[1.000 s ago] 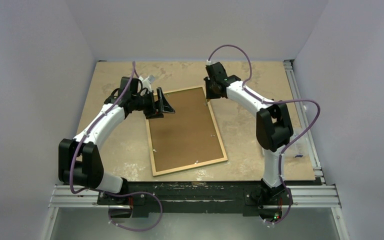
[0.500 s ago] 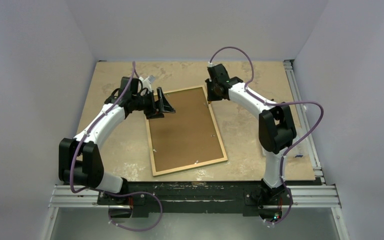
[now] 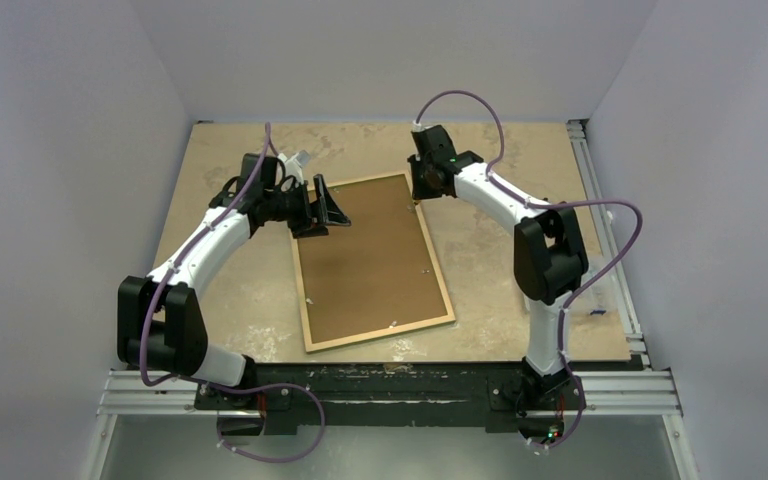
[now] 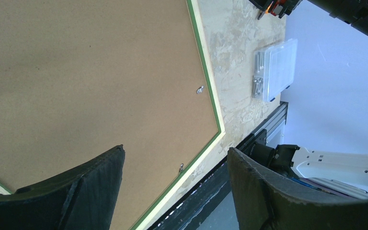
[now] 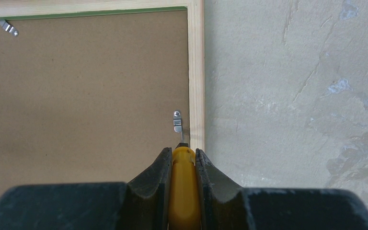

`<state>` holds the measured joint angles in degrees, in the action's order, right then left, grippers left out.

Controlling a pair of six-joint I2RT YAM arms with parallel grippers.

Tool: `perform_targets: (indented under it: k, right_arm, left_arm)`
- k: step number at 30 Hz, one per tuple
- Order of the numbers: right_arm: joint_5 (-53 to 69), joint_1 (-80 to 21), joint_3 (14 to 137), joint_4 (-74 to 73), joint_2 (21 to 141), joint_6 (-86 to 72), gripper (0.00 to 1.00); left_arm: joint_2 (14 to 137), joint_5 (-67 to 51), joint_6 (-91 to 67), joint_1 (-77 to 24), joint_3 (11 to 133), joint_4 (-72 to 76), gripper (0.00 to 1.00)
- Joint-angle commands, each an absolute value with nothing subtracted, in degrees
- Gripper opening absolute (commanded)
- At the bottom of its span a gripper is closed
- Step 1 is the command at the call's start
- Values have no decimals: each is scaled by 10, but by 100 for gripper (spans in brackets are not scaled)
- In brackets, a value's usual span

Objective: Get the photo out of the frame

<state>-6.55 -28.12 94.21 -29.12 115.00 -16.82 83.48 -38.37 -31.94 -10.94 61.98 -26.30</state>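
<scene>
frame (image 3: 380, 335) on tabletop (image 3: 490, 280), photo (image 3: 370, 260) inside, back up; left tool (image 3: 325, 210) above far-left corner; screwdriver (image 5: 184, 191) in right tool (image 5: 181, 155) at far-right clip (image 5: 177, 120).

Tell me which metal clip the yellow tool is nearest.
The clip just ahead of the yellow tool, by the side rail of the frame; the other clip sits far off, top left.

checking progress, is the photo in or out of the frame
In. The photo, brown back up, lies flush inside the frame, a clip at its edge.

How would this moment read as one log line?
frame: face down | photo: inside, back up | right fingers: shut on yellow tool, tip at metal clip | left fingers: open above frame
</scene>
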Motion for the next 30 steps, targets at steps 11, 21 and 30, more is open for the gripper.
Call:
perform_targets:
  k: [11,21,30]
  right_arm:
    - [-30,-284,959,-295,1174,-174,0]
    - [-16,-285,963,-274,1176,-186,0]
    - [-2,-285,1041,-303,1210,-162,0]
  left_arm:
    - [828,-398,-322,-105,617,-244,76]
    - [828,-397,-322,-105,616,-243,76]
    - [832,-390,-317,-105,615,-246,76]
